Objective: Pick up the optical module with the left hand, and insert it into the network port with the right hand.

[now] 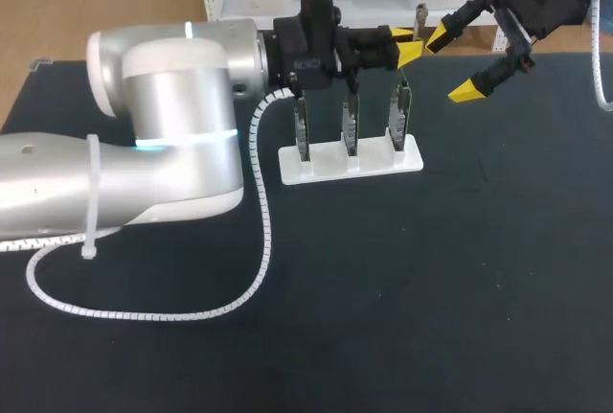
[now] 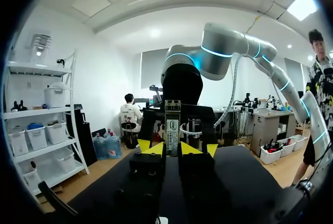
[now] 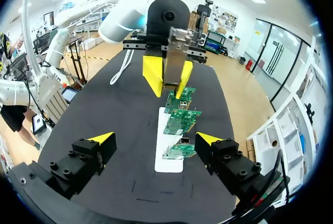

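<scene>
At the upper middle of the head view, the left gripper is clamped on the optical module, holding it upright in the air well above the table. The right gripper faces it from the upper right with its fingers spread wide and nothing in them. If the right fingers close off-centre, or the left lets go too soon, the slim module could twist or drop. A skewed grip would likely jam it at a port on the circuit boards in the white stand.
</scene>
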